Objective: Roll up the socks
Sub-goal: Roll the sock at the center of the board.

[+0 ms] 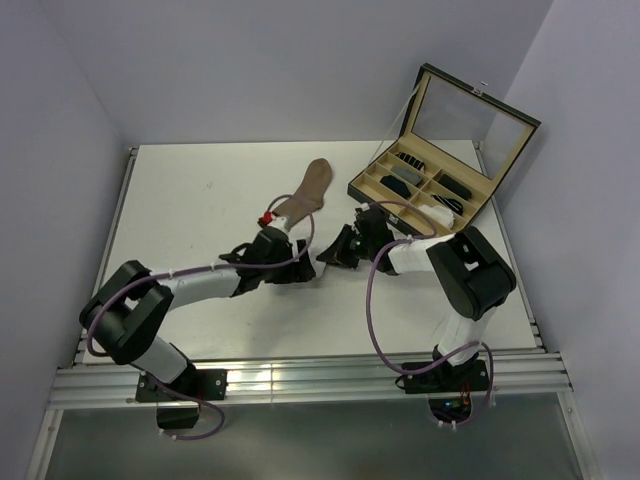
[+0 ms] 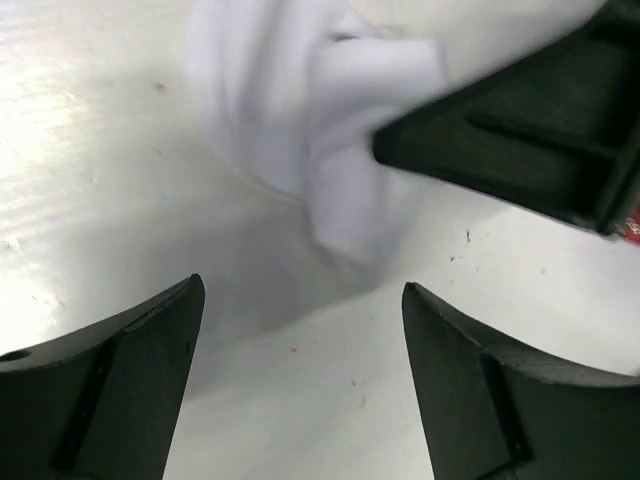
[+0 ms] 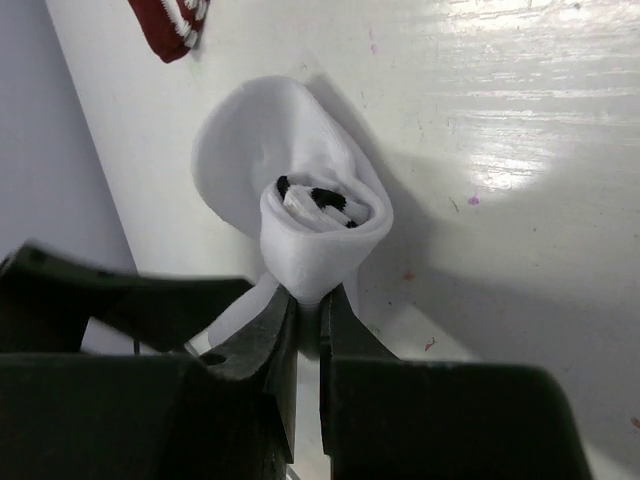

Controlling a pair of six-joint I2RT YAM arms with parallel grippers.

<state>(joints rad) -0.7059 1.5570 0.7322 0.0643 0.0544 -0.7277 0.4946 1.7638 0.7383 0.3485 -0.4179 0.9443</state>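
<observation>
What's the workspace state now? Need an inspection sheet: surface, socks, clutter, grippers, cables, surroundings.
Surface: white table, small specks and scuffs.
Job's things: white sock partly rolled, dark stripes showing at the roll's centre. The tan-brown sock lies flat and unrolled behind the grippers, red-and-white cuff toward the left arm.
Clutter: organizer box at far right, lid up, small sock rolls in its compartments.
Grippers: right gripper shut on the white sock's roll. The left gripper is open and empty, facing the sock.
Cables: purple cables looped along both arms.
Surroundings: plain walls on three sides, aluminium rail at the near edge.
</observation>
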